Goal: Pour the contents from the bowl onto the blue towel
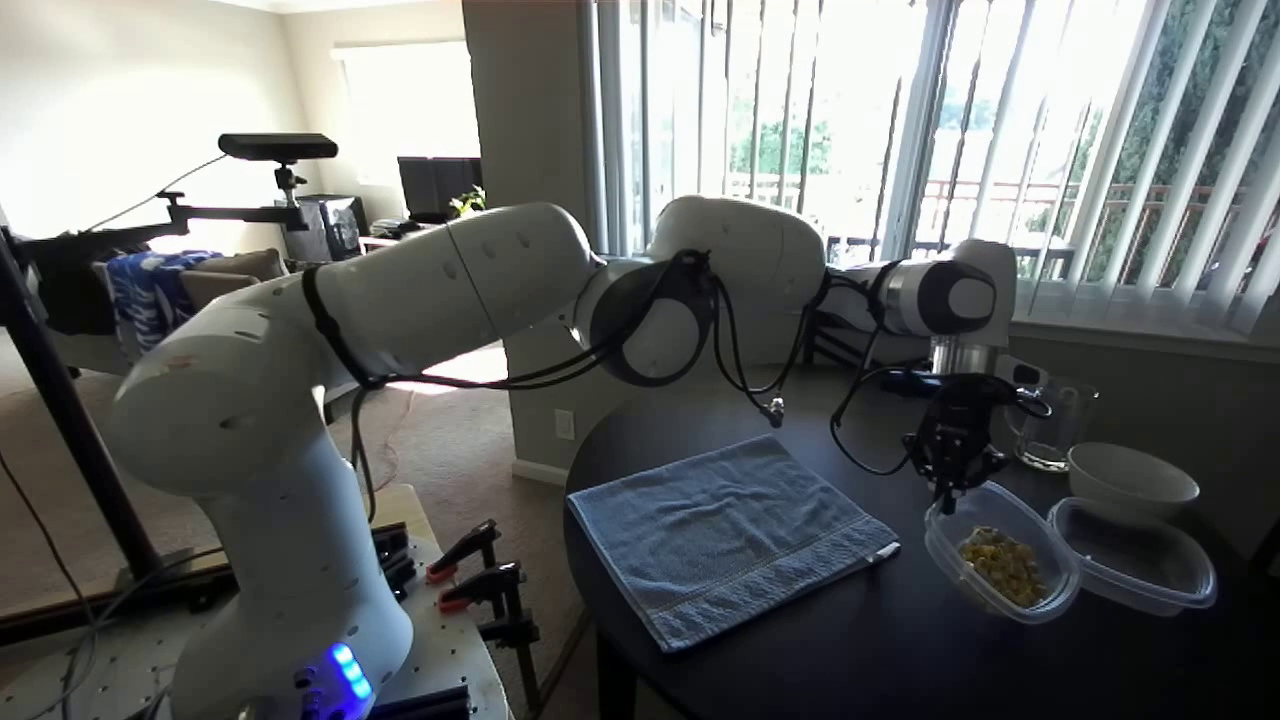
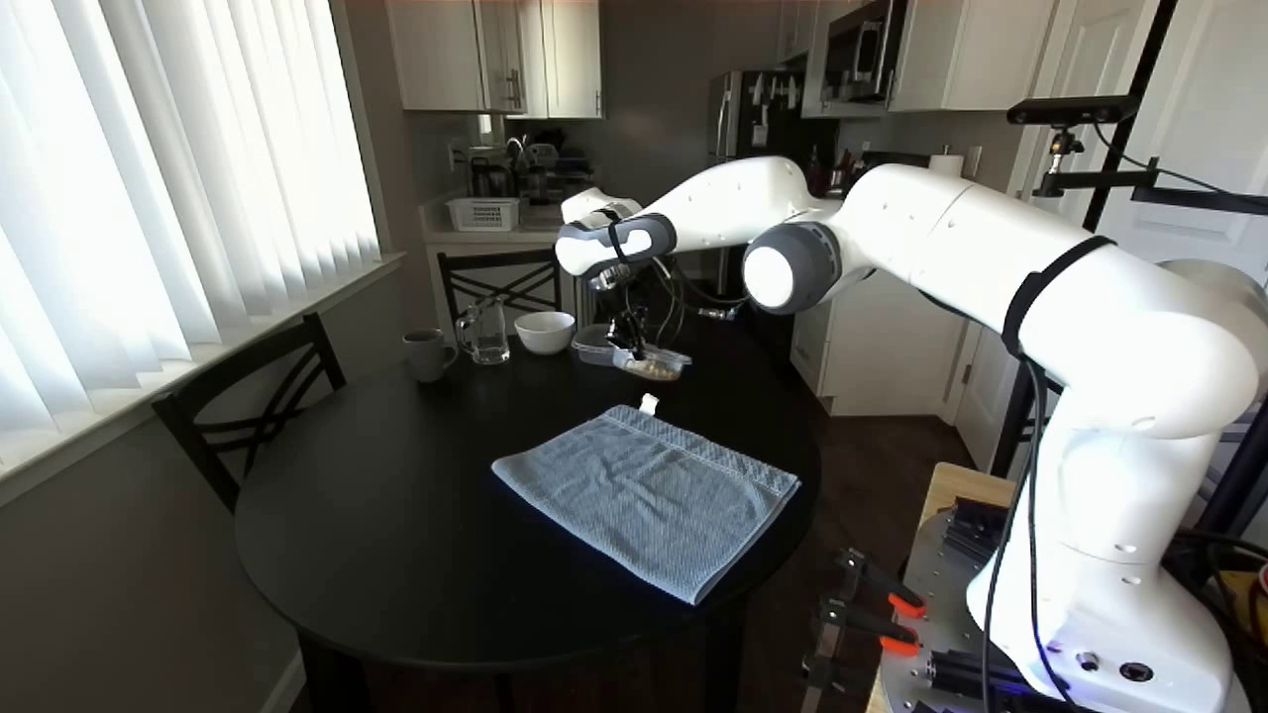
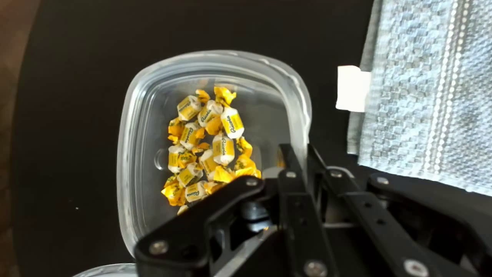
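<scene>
Have the gripper [image 3: 305, 154] clamped on one wall of the bowl [image 3: 126, 161], with one finger [image 3: 291, 173] inside and the other outside. See the wrapped sweets [image 3: 222, 150], yellow and white, heaped in the bowl just beside the fingertips. Judge the grasp as done and the pour as not begun. Cannot tell, from these views, between a bowl lifted free and a bowl touching the table [image 2: 396, 555] below the gripper. Find no sweets on the towel [image 1: 725, 540], lying wrinkled near the gripper on the outer finger's side, with its white tag [image 3: 353, 90] toward the bowl but apart from it. Probably need next to carry across to that side, then tip and empty above the towel. Note, close by on the gripper's side away from the towel, a clear tub [image 1: 1135, 560], then a white bowl [image 1: 1130, 485] beside the tub and a glass mug [image 1: 1060, 430]. Farther from the gripper, find a gray mug [image 2: 426, 356], like the rest on the same dark, round table. Past the table edge, beyond the gripper, make out a chair [image 2: 500, 260]. Well beyond the gripper in an exterior view, look to white cabinets [image 2: 451, 54] and, past the gray mug, tall pale blinds [image 2: 168, 178]. Farthest from the gripper, in an exterior view, spot a blue-and-white blanket [image 1: 155, 285] and a dark screen [image 1: 430, 187].
</scene>
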